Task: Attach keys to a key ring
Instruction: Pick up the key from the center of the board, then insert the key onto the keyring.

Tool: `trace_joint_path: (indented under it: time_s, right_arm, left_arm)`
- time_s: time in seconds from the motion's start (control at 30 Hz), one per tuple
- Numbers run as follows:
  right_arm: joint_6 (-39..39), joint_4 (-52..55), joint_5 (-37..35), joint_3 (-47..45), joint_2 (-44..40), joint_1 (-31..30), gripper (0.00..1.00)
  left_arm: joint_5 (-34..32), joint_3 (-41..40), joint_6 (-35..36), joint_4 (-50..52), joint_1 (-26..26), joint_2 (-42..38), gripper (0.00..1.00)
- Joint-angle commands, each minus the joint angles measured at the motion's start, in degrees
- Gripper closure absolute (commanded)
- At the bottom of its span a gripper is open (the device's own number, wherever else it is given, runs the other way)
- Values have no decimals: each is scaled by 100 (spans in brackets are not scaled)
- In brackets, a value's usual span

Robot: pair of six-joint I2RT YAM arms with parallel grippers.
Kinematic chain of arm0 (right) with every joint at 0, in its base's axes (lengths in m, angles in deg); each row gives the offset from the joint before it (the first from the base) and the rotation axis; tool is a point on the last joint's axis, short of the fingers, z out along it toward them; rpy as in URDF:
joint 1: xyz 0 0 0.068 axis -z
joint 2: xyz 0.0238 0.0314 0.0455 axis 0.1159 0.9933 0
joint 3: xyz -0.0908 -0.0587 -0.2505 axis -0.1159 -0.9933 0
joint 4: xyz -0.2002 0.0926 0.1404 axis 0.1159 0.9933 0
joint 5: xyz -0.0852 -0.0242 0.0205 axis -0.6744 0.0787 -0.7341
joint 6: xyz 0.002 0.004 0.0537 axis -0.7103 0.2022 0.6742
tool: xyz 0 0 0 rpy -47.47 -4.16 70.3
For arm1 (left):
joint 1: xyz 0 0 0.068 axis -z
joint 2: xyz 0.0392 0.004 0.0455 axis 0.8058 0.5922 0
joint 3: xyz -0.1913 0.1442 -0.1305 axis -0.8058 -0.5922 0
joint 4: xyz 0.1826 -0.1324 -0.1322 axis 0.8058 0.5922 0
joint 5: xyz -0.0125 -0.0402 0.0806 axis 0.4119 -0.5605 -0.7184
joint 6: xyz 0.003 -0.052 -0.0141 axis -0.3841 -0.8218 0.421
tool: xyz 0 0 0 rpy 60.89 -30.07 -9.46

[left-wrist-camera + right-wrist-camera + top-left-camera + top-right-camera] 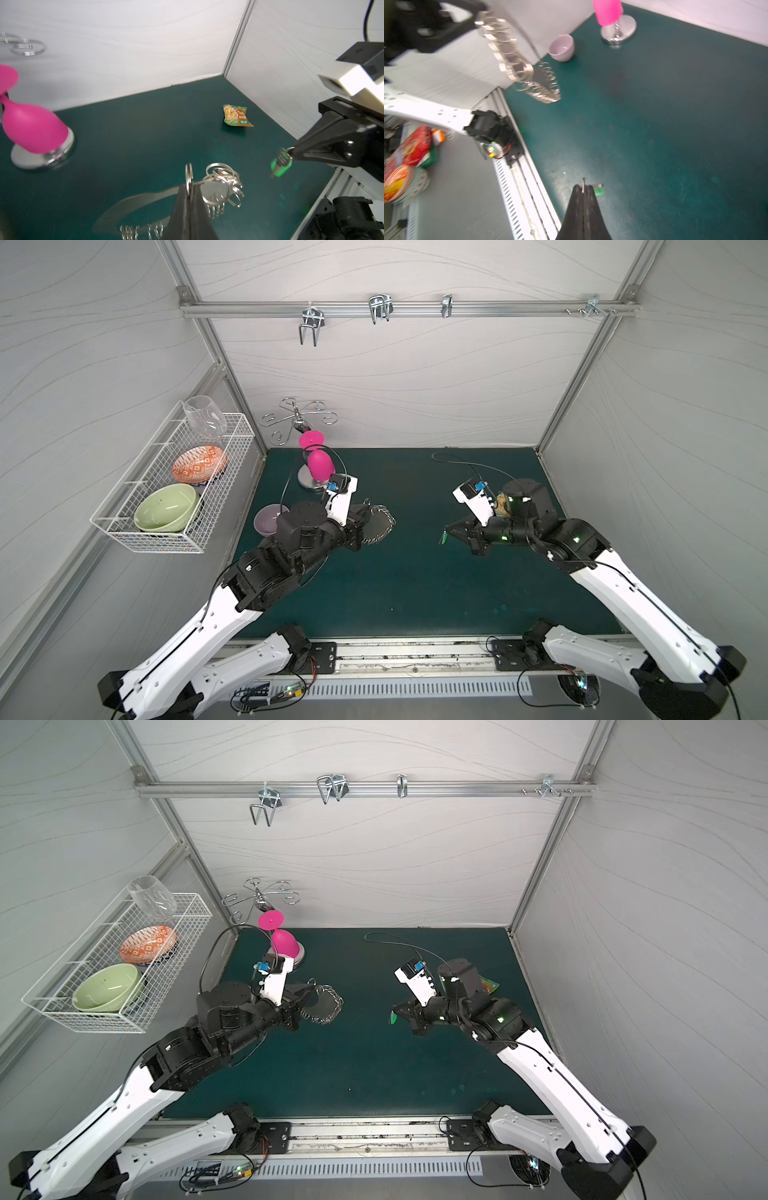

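Over on the left, the left gripper (190, 188) has its jaws pinched tight on one silver wire loop at the rim of the key ring (212, 189), a flat grey oval metal plate fringed with small wire rings. The plate hangs tilted from that pinch, up off the dark green table mat (415, 580), close to the small lilac ceramic bowl (266, 519). Across the table, the right gripper (583, 187) has its jaws squeezed together on the little metal loop of the keys (280, 164), really one bright green plastic tag, which dangles right at the fingertips. In both top views the tag and the plate are well apart, with bare mat between them. Behind the left arm a pink rubbery goblet (320, 468) sits at a chrome stand. A green and orange snack packet (235, 116) lies near the far right corner.
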Motion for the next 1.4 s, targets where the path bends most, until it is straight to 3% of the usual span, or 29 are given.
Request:
trace_joint_path:
  time_s: [0.0, 0.57, 1.1, 1.3, 1.37]
  right_arm:
    - [-50, 226, 767, 437, -41, -89, 100]
    - [775, 74, 1721, 2182, 511, -197, 100]
    - [1943, 191, 2781, 3618, 1603, -272, 100]
    - [1991, 360, 2936, 4195, 2045, -327, 100]
    - [1635, 733, 2837, 4453, 2191, -332, 100]
  left_arm:
    - [223, 233, 855, -1184, 18, -68, 100]
    - [1568, 841, 1937, -1319, 18, 242, 100]
    - [1903, 1382, 2928, -751, 22, 554, 100]
    - [1919, 1577, 3127, -429, 24, 698, 100]
    - [1943, 1605, 3124, -393, 27, 703, 100]
